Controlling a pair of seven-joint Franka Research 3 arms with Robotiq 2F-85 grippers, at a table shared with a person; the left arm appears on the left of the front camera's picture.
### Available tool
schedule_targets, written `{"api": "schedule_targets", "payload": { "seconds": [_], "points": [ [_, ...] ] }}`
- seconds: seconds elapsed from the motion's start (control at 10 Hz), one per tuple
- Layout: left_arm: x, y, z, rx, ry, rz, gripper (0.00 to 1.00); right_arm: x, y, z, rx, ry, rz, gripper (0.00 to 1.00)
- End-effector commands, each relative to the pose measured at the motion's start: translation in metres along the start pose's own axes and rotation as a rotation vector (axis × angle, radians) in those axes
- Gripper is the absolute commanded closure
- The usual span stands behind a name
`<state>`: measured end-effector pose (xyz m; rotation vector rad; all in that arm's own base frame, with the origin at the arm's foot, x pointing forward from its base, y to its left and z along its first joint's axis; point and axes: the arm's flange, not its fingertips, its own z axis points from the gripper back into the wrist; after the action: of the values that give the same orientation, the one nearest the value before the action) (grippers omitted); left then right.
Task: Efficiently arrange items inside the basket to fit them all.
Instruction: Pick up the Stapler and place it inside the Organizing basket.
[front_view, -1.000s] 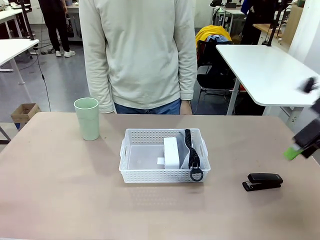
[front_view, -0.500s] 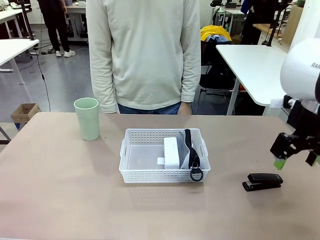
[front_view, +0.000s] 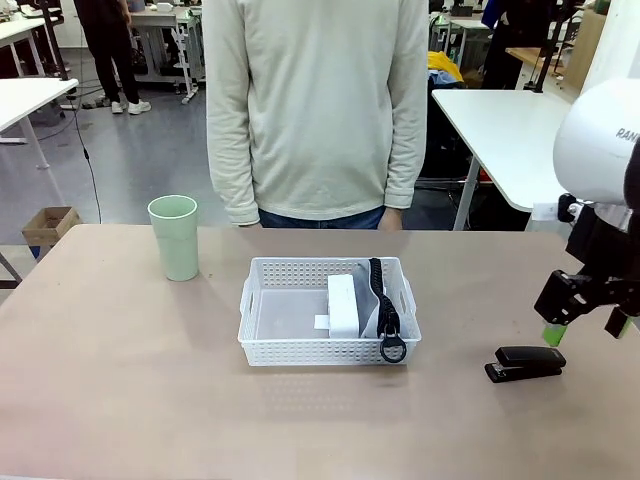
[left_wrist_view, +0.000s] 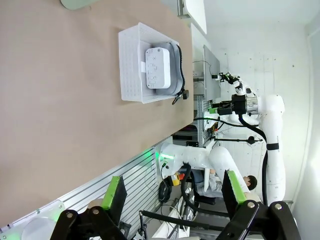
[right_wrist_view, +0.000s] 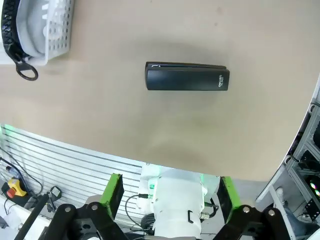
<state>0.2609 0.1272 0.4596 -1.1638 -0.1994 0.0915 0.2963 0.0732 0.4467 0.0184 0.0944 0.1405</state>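
The white right arm (front_view: 600, 140) bears grey letters "RAN", cut off at the picture's edge; the black stapler (right_wrist_view: 187, 76) carries small white print, too tiny to read

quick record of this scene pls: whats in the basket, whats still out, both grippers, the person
basket: white lattice, mid-table, its left half bare
in basket: white box and zip pouch, side by side at the robot's right end
outside: pale green tumbler upright on the left; black stapler flat on the right
right gripper: open, above the stapler, not touching
left gripper: open, empty, off the table's near edge
person: standing at the far side
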Motion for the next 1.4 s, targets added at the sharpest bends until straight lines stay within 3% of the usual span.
{"api": "schedule_targets", "payload": {
  "seconds": [0.0,0.2,0.3,0.5,0.8,0.9,1.1,1.3],
  "points": [
    [-0.003,-0.001,0.001,-0.021,-0.003,-0.006,0.00,0.001,-0.002,0.000,0.000,-0.004,-0.007,0.00],
    [-0.003,-0.001,0.001,-0.021,-0.003,-0.006,0.00,0.020,-0.010,-0.002,0.017,-0.028,0.041,0.00],
    [-0.003,-0.001,0.001,-0.021,-0.003,-0.006,0.00,0.029,-0.011,-0.005,0.034,-0.045,0.191,0.00],
    [-0.003,-0.001,0.001,-0.021,-0.003,-0.006,0.00,0.059,-0.022,-0.019,0.064,-0.075,0.613,0.00],
    [-0.003,-0.001,0.001,-0.021,-0.003,-0.006,0.00,0.079,-0.024,-0.049,-0.101,-0.134,1.342,0.00],
    [-0.003,-0.001,0.001,-0.021,-0.003,-0.006,0.00,0.079,-0.033,-0.053,-0.029,-0.157,1.499,0.00],
    [-0.003,-0.001,0.001,-0.021,-0.003,-0.006,0.00,0.073,-0.041,-0.062,0.006,-0.117,1.702,0.00],
    [-0.003,-0.001,0.001,-0.021,-0.003,-0.006,0.00,0.070,-0.036,-0.072,-0.009,-0.063,1.726,0.00]
  ]
}}
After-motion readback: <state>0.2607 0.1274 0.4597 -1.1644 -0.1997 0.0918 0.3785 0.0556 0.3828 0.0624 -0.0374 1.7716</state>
